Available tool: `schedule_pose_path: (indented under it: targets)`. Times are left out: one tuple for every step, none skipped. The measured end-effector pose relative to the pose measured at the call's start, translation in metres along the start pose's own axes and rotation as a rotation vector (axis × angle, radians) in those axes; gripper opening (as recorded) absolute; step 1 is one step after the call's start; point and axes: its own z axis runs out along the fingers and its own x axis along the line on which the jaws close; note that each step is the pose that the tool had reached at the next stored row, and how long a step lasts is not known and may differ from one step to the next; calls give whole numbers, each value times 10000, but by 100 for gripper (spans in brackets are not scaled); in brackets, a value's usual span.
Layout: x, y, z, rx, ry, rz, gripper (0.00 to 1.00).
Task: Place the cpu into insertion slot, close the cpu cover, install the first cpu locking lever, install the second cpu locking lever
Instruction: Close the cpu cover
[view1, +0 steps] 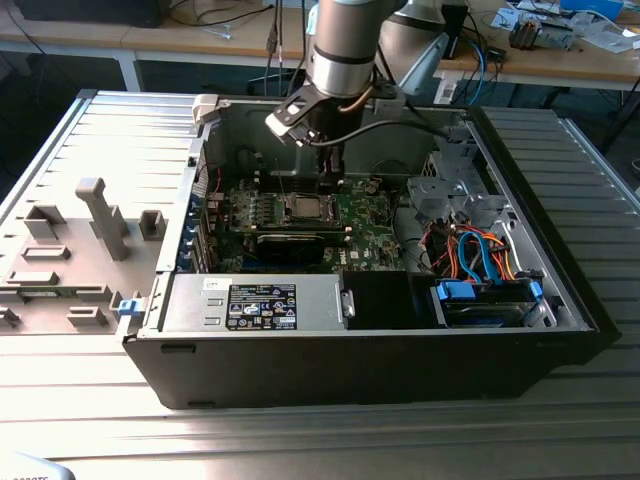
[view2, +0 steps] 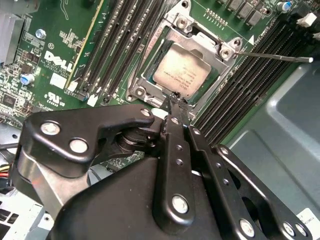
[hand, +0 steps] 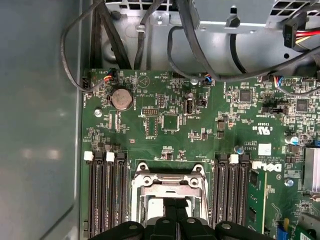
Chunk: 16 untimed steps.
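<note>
Open computer case (view1: 350, 370) lies on metal table (view1: 300, 440). Arm (view1: 340, 50) reaches down into case, over green board (hand: 200, 135). Gripper (view2: 175, 102) fingers pressed tight together, tips at edge of slot (view2: 139, 91). Cover (view2: 200, 39) lies flat on slot. Chip (view2: 181, 74) sits in slot, grey face showing through cover's window. Thin lever (view2: 272, 55) sticks out from slot corner.

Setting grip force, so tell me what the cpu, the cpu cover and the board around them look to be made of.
The cpu: metal face, matte silver-grey, with a dull, even sheen.
The cpu cover: probably stamped steel, bright finish, with glinting edges and a cut-out window.
The circuit board: apparently a laminate under green lacquer, slightly glossy, with fine traces and soldered parts.
</note>
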Motion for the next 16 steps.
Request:
schedule_pose_path:
  targets:
    - [1,-6,4,-1,1,0,11]
    - [1,-11,8,0,0,1,11]
    - [1,-19,12,0,0,1,11]
    - [2,-27,16,0,0,1,11]
    - [2,-32,19,0,1,1,11]
    - [2,-39,22,-1,1,1,11]
    - [2,-46,24,0,0,0,11]
    - [3,-58,29,-1,0,1,11]
    - [4,-72,34,0,1,1,11]
    - [5,-88,41,-1,1,-1,11]
    - [5,-97,45,0,1,-2,11]
    - [6,-107,49,0,0,-2,11]
    - [7,-130,60,-1,1,-2,11]
    - [8,-146,71,-1,1,-2,11]
    - [9,-167,82,0,0,-3,11]
    - [10,-179,90,-1,1,-2,11]
